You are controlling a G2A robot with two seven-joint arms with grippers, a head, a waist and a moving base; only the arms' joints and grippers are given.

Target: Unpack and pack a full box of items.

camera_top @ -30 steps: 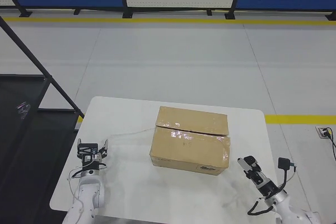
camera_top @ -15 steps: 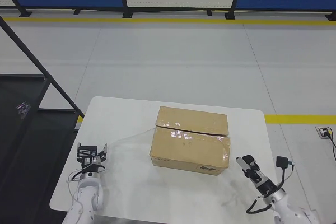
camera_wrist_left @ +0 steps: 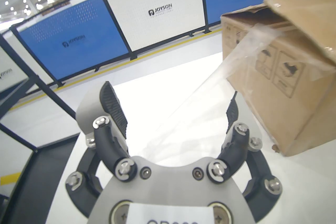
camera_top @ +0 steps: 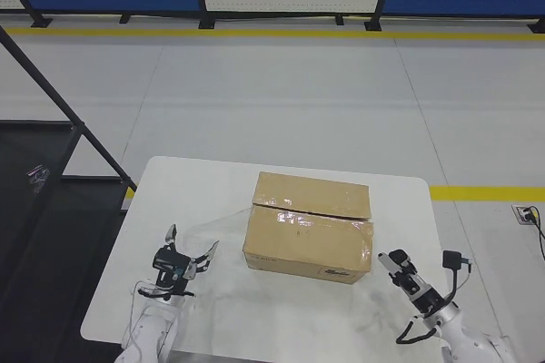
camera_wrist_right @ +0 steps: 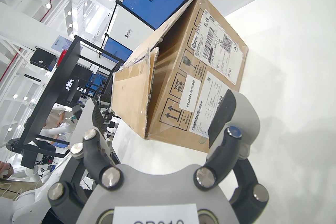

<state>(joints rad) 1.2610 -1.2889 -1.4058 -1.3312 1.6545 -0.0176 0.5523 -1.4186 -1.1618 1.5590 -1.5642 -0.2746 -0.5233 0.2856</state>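
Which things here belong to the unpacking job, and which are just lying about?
Job:
- brown cardboard box, top flaps ajar
- clear tape strip trailing off its edge
- left hand, open
- right hand, open

Lying about:
- black metal frame beside the white table
- white floor socket with its cable

Right gripper, fingers spread, cardboard box just beyond, top flap ajar, white table

The cardboard box is brown with white, black-printed labels; the table is plain white.
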